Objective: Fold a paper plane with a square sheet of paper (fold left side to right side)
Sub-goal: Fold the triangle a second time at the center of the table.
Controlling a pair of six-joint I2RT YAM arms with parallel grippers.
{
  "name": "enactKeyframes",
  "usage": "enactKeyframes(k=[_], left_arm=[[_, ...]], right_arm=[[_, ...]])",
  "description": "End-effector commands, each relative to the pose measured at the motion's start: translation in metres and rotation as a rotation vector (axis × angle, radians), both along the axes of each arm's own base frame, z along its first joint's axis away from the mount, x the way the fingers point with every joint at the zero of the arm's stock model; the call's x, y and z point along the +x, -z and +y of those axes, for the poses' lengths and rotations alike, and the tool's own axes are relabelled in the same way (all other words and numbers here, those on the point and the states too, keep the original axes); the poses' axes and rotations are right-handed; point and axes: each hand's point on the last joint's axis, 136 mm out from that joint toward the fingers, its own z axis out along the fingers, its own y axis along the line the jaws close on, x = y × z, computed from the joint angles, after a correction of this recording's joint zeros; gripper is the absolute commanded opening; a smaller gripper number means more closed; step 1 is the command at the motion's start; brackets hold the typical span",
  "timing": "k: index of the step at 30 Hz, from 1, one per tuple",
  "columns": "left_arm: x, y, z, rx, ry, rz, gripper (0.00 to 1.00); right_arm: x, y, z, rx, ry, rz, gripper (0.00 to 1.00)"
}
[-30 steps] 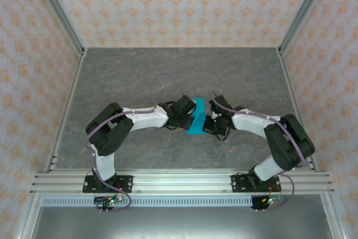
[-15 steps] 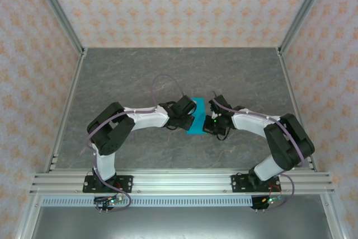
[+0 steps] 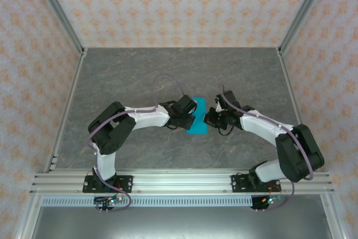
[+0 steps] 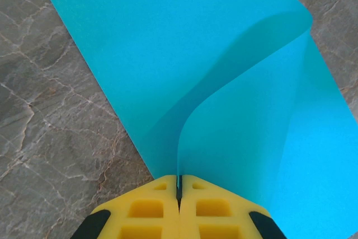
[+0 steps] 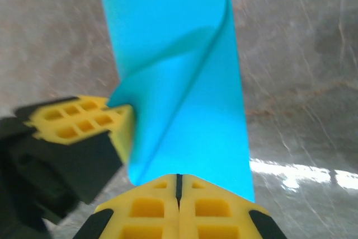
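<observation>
The square sheet of paper [image 3: 198,118] is bright cyan and lies mid-table between both arms, its left part lifted and curling over to the right. In the left wrist view the raised flap of the paper [image 4: 224,82] runs straight into my left gripper [image 4: 179,182], which is shut on that edge. My left gripper [image 3: 188,121] sits at the sheet's left side. My right gripper [image 3: 208,118] is at the sheet's right side, shut, its tips [image 5: 179,178] over the near edge of the paper [image 5: 184,76] with nothing seen between them. The left gripper's yellow fingers [image 5: 78,118] show beside the flap.
The grey marbled tabletop [image 3: 140,76] spreads around the sheet. Aluminium frame posts [image 3: 59,18] and patterned walls [image 3: 179,4] bound it on three sides. The rail [image 3: 179,182] carrying both arm bases runs along the near edge.
The right arm has swung, its elbow shifting to the right and its gripper sliding a little up against the sheet's right edge. The left arm has stayed put.
</observation>
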Motion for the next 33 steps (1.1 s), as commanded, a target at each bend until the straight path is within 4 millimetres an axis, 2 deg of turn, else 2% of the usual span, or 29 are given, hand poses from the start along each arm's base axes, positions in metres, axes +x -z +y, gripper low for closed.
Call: enactKeyframes(k=[1,4,8,13,17,33], left_arm=[[-0.011,0.016,0.009,0.040,0.020,0.050,0.03],[-0.012,0.017,0.008,0.036,0.018,0.054,0.03],[-0.011,0.017,0.009,0.038,0.018,0.054,0.03],[-0.012,0.016,0.009,0.038,0.018,0.053,0.02],[-0.012,0.016,0.010,0.038,0.019,0.054,0.02],[-0.014,0.017,0.009,0.037,0.022,0.058,0.02]], right_arm=[[0.012,-0.009,0.019,0.146,0.016,-0.014,0.00],[0.024,-0.014,0.032,0.218,0.023,-0.027,0.00],[0.030,-0.009,0.037,0.201,0.018,-0.020,0.00],[0.031,0.008,0.041,0.179,0.021,0.021,0.00],[0.031,0.015,0.046,0.178,0.008,0.036,0.00],[0.037,0.017,0.050,0.175,0.009,0.033,0.00]])
